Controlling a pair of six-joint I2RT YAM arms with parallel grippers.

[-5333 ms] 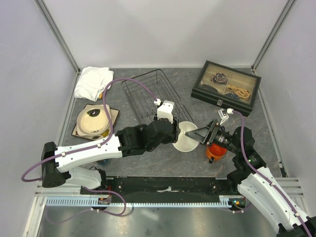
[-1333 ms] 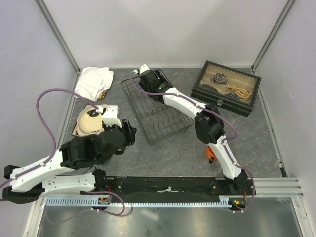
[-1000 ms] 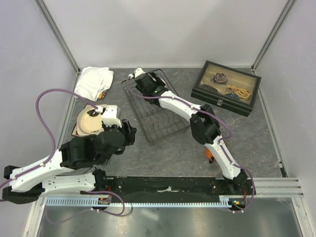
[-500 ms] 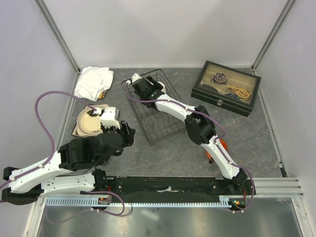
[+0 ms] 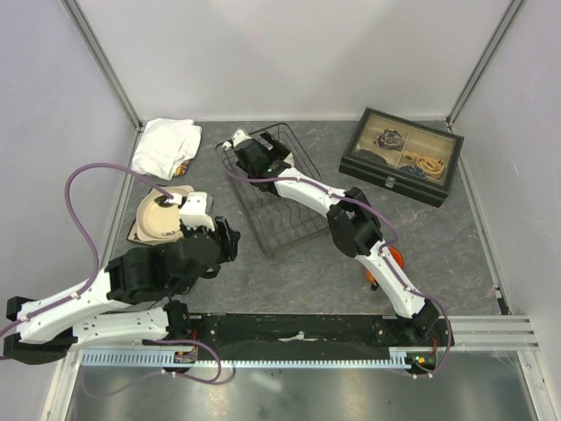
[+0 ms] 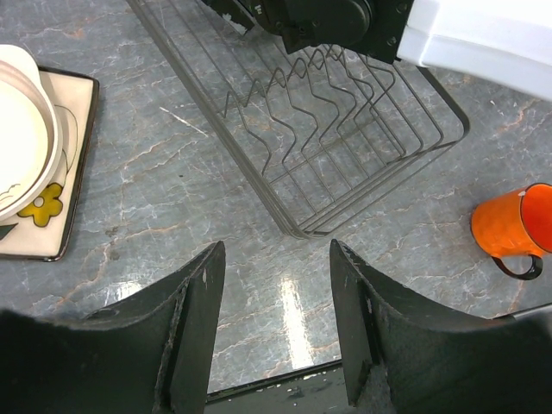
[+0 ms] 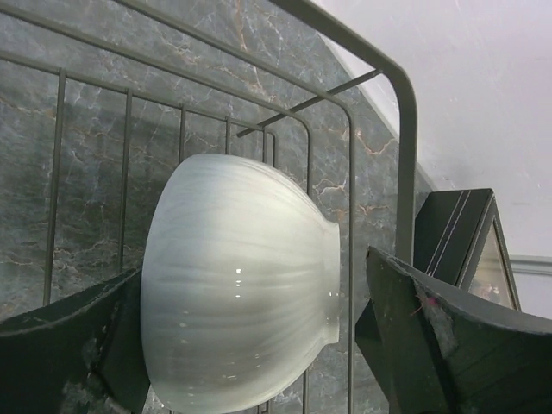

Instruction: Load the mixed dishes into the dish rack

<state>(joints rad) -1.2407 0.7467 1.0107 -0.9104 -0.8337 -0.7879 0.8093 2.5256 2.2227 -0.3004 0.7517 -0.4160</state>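
The dish rack (image 5: 282, 226) lies under my right claw (image 7: 250, 266), which is spread wide around the white bowl (image 7: 233, 302) lying against its wires. My left claw (image 6: 276, 250) hangs spread and empty, orange mug (image 6: 507, 228) off to its right.

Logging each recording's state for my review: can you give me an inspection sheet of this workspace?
Surface: grey marbled table, some glare.
Job's things: white bowl inside the dish rack; orange mug on the table right of the rack; cream plate on the square flower plate, left of the rack.
Clutter: white cloth, black glass-lidded box, both at the back.
Grippers: left gripper open, empty, over the table; right gripper open around the bowl.
Cables: purple cable loops above the left arm.
Surroundings: white walls, metal frame posts.
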